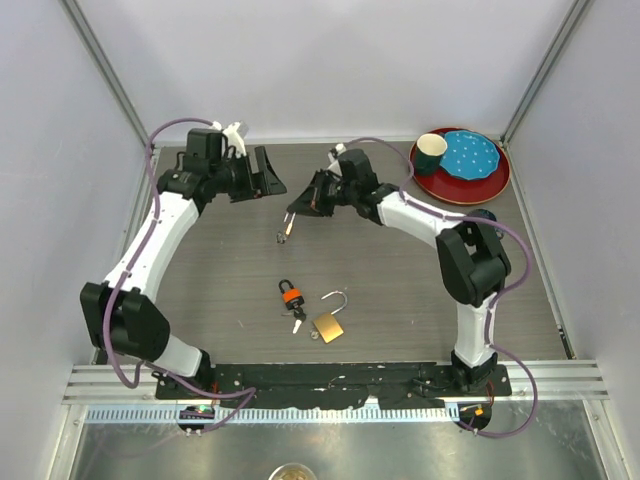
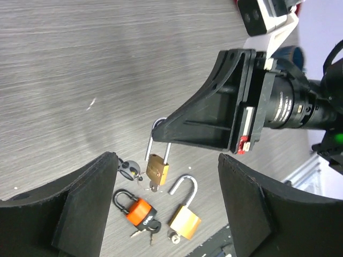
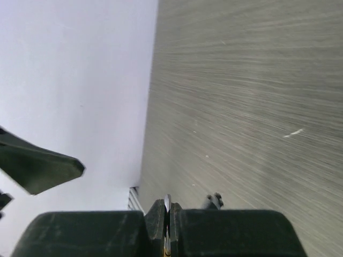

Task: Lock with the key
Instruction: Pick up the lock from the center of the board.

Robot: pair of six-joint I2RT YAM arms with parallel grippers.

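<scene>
My right gripper (image 1: pixel 299 207) is shut on the steel shackle (image 3: pixel 167 204) of a small brass padlock (image 1: pixel 287 229) and holds it hanging above the table. In the left wrist view this padlock (image 2: pixel 157 169) hangs with a key (image 2: pixel 152 187) at its bottom and a black key fob (image 2: pixel 128 169) beside it. My left gripper (image 1: pixel 266 174) is open and empty, just left of the hanging padlock, its jaws wide apart (image 2: pixel 167 160). A larger brass padlock (image 1: pixel 328 325) lies on the table with its shackle open. An orange padlock (image 1: pixel 291 295) with keys lies next to it.
A red plate (image 1: pixel 490 185) with a blue plate (image 1: pixel 470 155) on it and a dark green cup (image 1: pixel 431 152) stands at the back right. White walls enclose the table on three sides.
</scene>
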